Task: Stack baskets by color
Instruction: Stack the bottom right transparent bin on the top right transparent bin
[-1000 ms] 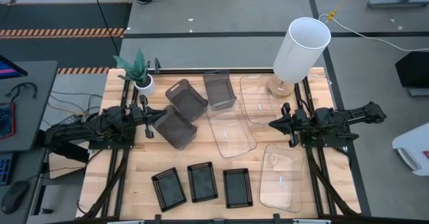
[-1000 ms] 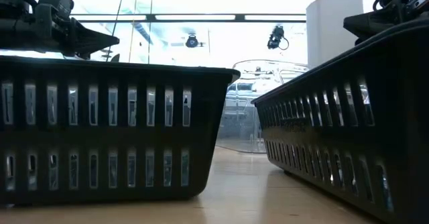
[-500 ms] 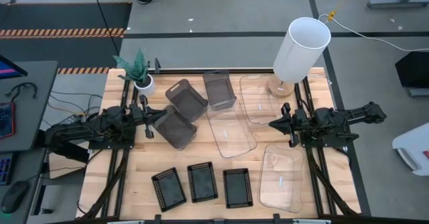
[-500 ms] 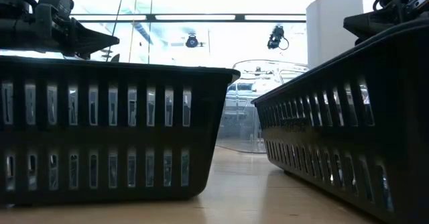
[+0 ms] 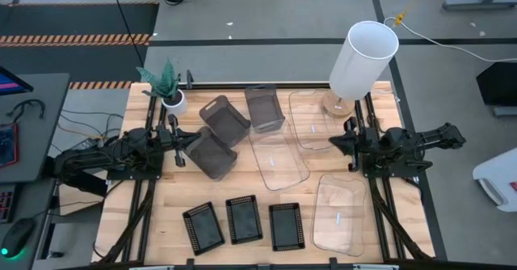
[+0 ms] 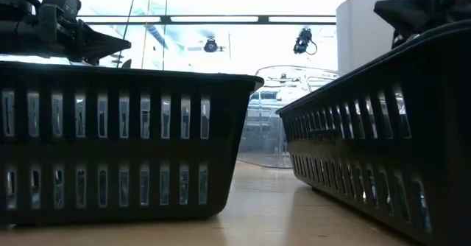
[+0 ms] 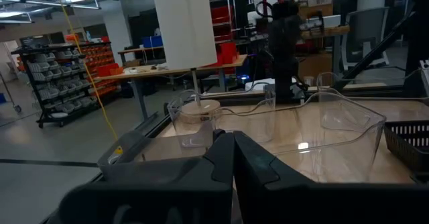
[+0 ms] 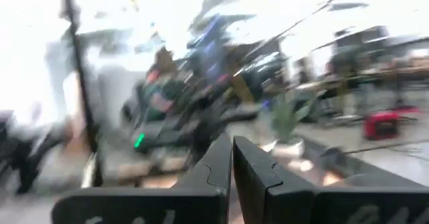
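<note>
The baskets lie spread over the counter [image 5: 153, 213], none of them stacked yet: three smoky-grey baskets [image 5: 212, 151] just ahead of the left hand [image 5: 179, 143], three clear baskets [image 5: 279, 158] ahead of and beside the right hand [image 5: 338, 143], and three black mesh baskets [image 5: 243, 219] in a row well off to the side of both hands, near the counter's front edge.

Both hands are clenched on nothing, their fingers pressed together in each wrist view, hovering above the counter. The left one points at the nearest grey basket; the right one points over the clear basket lying between the arms.

All nine look like thin moulded plastic: probably light, fairly stiff at the rim but springy in the walls. The clear ones look smooth and likely slippery, and their edges are hard to pick out. The mesh ones offer slots for purchase. A pinch over a rim, one finger inside and one outside, at the middle of a wall, seems the safest hold; a corner grip may let a basket swing.
</note>
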Tool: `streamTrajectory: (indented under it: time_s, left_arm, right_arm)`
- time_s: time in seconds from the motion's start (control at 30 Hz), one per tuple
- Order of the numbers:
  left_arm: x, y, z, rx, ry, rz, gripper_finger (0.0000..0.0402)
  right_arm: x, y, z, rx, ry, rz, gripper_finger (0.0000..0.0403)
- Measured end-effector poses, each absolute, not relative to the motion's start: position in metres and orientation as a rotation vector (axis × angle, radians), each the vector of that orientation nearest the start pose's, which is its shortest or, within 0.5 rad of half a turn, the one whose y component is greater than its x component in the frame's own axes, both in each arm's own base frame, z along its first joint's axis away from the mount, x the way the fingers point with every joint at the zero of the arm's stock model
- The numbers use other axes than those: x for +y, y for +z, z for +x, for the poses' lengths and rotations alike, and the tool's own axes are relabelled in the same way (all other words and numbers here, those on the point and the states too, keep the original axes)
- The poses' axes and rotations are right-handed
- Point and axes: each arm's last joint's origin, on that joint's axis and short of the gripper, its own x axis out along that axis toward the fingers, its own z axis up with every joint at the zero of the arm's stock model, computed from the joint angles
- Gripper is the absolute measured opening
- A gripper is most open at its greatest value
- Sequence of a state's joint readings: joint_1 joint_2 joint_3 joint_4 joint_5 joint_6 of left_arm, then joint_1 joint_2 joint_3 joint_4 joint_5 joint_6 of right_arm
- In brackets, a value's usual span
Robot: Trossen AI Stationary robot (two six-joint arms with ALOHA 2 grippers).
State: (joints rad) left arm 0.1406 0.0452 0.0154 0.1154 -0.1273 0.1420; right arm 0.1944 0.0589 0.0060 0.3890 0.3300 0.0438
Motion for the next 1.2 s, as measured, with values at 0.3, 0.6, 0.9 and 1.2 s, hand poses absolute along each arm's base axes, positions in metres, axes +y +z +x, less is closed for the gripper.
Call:
streamTrajectory:
  time_s: [0.3, 0.6, 0.9, 1.2]
  left_arm:
    - [0.018, 0.176, 0.098, -0.066, 0.273, 0.142, 0.0007]
    - [0.018, 0.176, 0.098, -0.067, 0.274, 0.141, 0.0007]
    - [0.018, 0.176, 0.098, -0.067, 0.274, 0.141, 0.0007]
    - [0.018, 0.176, 0.098, -0.067, 0.273, 0.141, 0.0007]
  right_arm:
    - [0.002, 0.204, 0.09, -0.419, -0.342, 0.272, 0.0022]
    - [0.008, 0.197, 0.095, -0.079, -0.138, 0.381, 0.0015]
    - [0.013, 0.206, 0.094, 0.379, -0.095, 0.518, 0.0009]
    - [0.025, 0.209, 0.111, 0.736, -0.071, 0.514, 0.003]
